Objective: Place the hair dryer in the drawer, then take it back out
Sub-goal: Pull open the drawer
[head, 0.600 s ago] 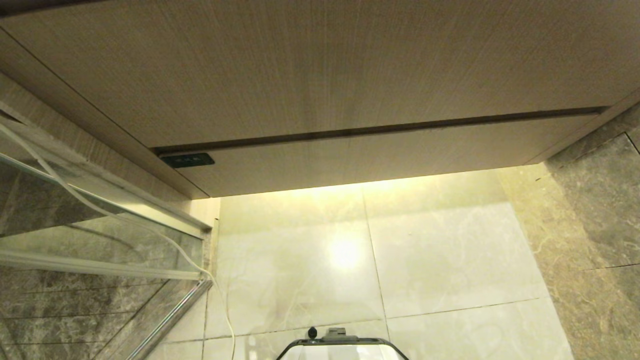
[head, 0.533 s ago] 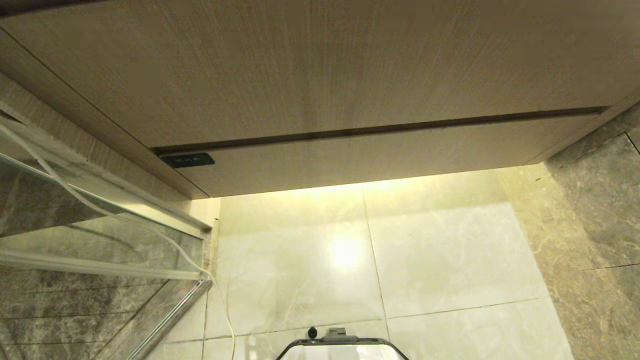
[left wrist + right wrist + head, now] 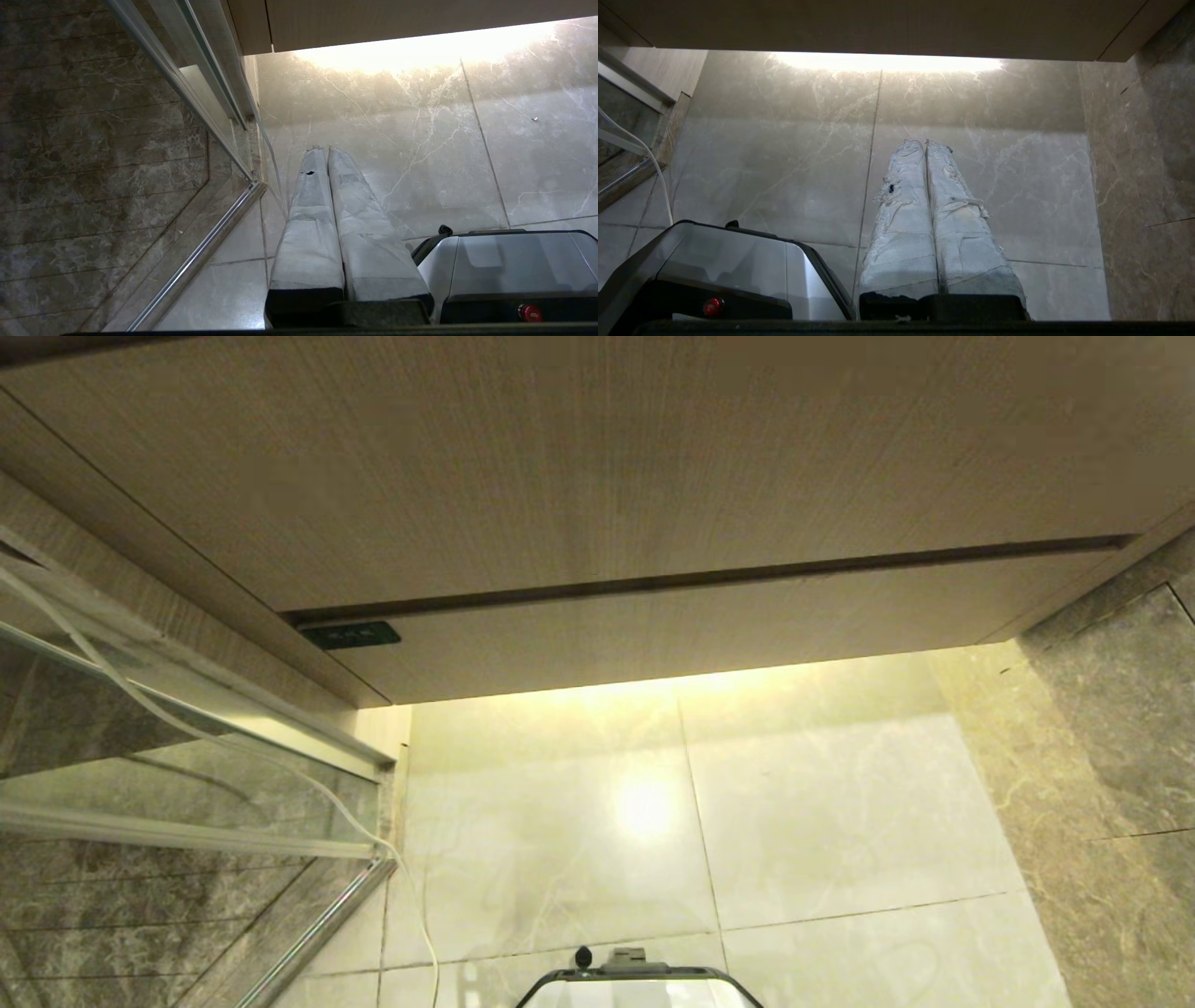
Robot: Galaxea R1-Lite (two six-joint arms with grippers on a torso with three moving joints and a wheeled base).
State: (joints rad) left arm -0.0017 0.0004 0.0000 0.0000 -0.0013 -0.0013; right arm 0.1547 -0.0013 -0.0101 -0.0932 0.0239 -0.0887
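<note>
While only wrist views show either hand, drawer [image 3: 709,625] sits closed.

1. the head view looks forward and down from low, close to the drawer [image 3: 709,621] front, with the floor tiles [image 3: 822,821] below it.
2. the left wrist view looks along its wrapped fingers [image 3: 310,224] to the floor by the glass door [image 3: 140,140].
3. the right wrist view faces the same floor, beside the marble wall [image 3: 1148,186].
4. all three share the lit tiles and the robot base [image 3: 639,980].
</note>
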